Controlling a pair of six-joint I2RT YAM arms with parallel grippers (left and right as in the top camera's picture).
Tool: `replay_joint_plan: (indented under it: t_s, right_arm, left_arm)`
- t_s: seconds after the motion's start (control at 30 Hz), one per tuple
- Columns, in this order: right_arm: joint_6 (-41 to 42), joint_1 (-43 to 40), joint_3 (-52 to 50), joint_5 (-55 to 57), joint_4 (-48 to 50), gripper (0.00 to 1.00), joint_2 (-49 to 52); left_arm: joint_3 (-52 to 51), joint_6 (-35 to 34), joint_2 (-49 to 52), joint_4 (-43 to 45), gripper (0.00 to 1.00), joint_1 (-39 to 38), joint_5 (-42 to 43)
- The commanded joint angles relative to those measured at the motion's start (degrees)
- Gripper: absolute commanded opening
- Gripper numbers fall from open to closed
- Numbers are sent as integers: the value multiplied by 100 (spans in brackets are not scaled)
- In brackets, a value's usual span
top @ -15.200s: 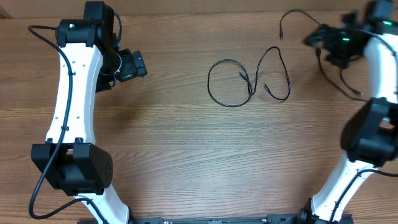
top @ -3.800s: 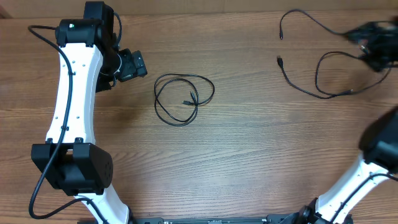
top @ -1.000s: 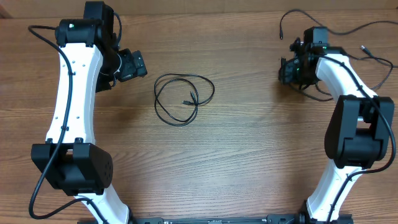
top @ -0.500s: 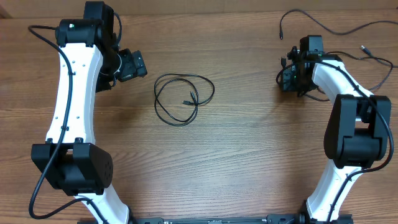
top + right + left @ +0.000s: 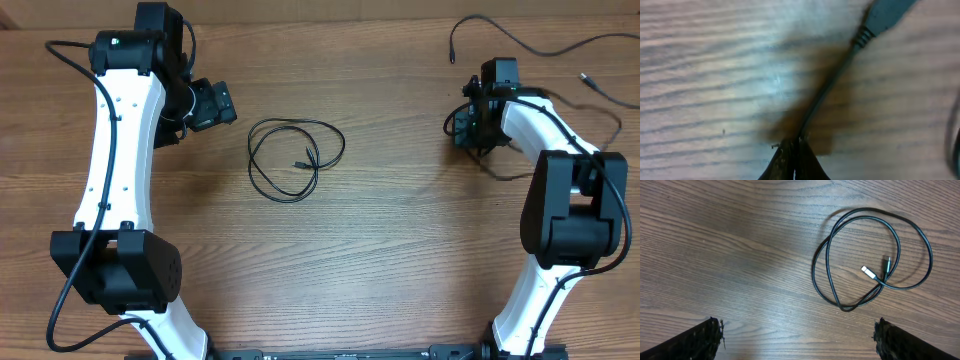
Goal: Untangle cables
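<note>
— State of the right claw (image 5: 792, 150)?
— Pressed together, pinching a thin black cord (image 5: 827, 90) right at the tips, low over the wooden table (image 5: 715, 75). From there, running up and to the right into a dark plug end (image 5: 885, 12), blurred in the wrist view.

— And from overhead?
— Parked at the far right of the table, claw (image 5: 466, 124) pointing almost straight down. Close to 2 loose pieces: 1 long strand (image 5: 500, 33) arching from behind the claw out toward the right edge, and 1 short tail (image 5: 590, 80) with a small plug beside the arm. Cannot tell from above which piece sits in the pinch; hidden under the claw.

— Now the left claw (image 5: 797, 327)?
— Spread wide, holding nothing, hovering over bare wood at the far left.

— Whereabouts of the bundle?
— Lying flat, left of the table's middle, near the left claw (image 5: 212, 104) but apart from it. 1 coiled cable (image 5: 296, 121) in 2 overlapping loops (image 5: 865, 210), with a silver-tipped plug (image 5: 868, 271) resting inside the ring. Well apart from the strands on the right.
</note>
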Motion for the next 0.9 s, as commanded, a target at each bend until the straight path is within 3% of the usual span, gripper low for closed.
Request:
replay_joint_plan:
  t_s: [0.0, 0.3, 0.33, 0.37, 0.4, 0.43, 0.6, 0.87]
  right_arm:
    - [684, -44, 350, 48, -308, 4, 186]
    - [1147, -240, 1207, 581, -1121, 4, 61]
    - [1145, -264, 1207, 605, -1126, 8, 61]
    - [1145, -284, 1207, 643, -1126, 25, 61]
    - [1147, -302, 1207, 706, -1123, 56, 61]
    - [1147, -317, 1207, 785, -1119, 63, 61]
    - [1154, -614, 1207, 1049, -986, 75, 63]
    - [1069, -929, 1134, 538, -608, 77, 199]
  left_arm:
    - [37, -120, 7, 7, 100, 20, 22]
    - [37, -120, 7, 7, 99, 20, 22]
    - [37, -118, 7, 7, 99, 20, 22]
    - [37, -118, 7, 7, 100, 20, 22]
    - [37, -118, 7, 7, 99, 20, 22]
    - [37, -120, 7, 7, 100, 20, 22]
    - [37, -118, 7, 7, 99, 20, 22]
    - [37, -120, 7, 7, 100, 20, 22]
